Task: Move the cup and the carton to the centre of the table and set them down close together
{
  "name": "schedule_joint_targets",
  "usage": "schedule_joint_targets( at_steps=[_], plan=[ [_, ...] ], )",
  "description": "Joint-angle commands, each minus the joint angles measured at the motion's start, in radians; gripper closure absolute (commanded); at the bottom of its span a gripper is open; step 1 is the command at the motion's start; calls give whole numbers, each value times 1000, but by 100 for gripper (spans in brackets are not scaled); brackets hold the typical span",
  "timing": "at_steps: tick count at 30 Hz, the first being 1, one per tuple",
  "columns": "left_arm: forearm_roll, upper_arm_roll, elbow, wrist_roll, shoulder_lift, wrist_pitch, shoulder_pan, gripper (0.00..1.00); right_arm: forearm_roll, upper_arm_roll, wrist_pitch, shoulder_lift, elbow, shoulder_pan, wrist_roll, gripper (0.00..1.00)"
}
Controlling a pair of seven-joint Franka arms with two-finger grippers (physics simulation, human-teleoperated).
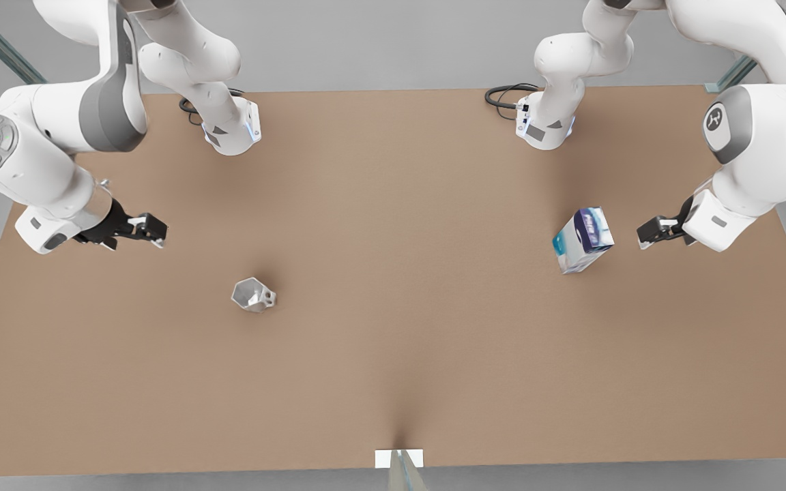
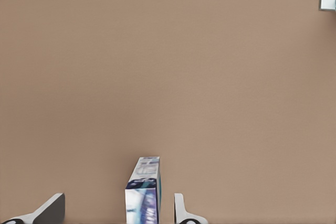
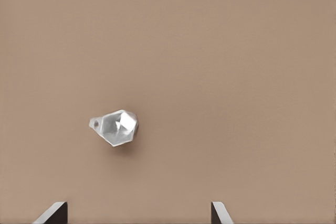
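Observation:
The blue, white and teal carton [image 1: 584, 240] stands on the brown table [image 1: 393, 354] at the front view's right. My left gripper [image 1: 651, 233] hovers just to its right, open and a short gap away. In the left wrist view the carton [image 2: 143, 195] lies ahead, in line with the gap between the left gripper's [image 2: 115, 214] spread fingers. The silvery faceted cup [image 1: 254, 294] sits at the front view's left, handle toward the centre. My right gripper [image 1: 153, 230] hangs open above and to the left of it. The right wrist view has the cup [image 3: 116, 126] well ahead of the right gripper [image 3: 136, 216].
Both arm bases [image 1: 230, 129] [image 1: 544, 126] stand at the table's far edge with black cables beside them. A small white tab [image 1: 398, 458] marks the near edge at mid-width. Bare tabletop stretches between cup and carton.

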Motion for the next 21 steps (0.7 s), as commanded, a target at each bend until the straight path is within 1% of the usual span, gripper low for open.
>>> schedule_joint_targets(
  at_steps=[1,4,7,8,11,14,18,21],
  plan=[
    [0,0,-1,0,0,0,0,0,-2,-1,0,0,0,3,-2,0],
    [0,-2,-1,0,0,0,0,0,0,2,-3,1,-7,3,-12,0],
    [0,-3,-1,-2,0,0,0,0,-2,2,-91,27,-26,96,-5,0],
    [0,-3,-1,-3,0,-2,0,0,-3,2,-86,36,-39,102,-6,0],
    [0,-5,-1,-2,3,-2,0,0,-3,2,44,49,-161,122,-5,0],
    [0,-5,-4,-2,3,-2,0,0,-11,2,229,49,-308,121,-5,0],
    [0,-8,-9,-2,14,-3,0,0,-11,2,316,130,-329,113,-2,0],
    [0,-9,-9,-2,17,-3,0,0,-11,2,364,150,-352,110,2,0]
  ],
)
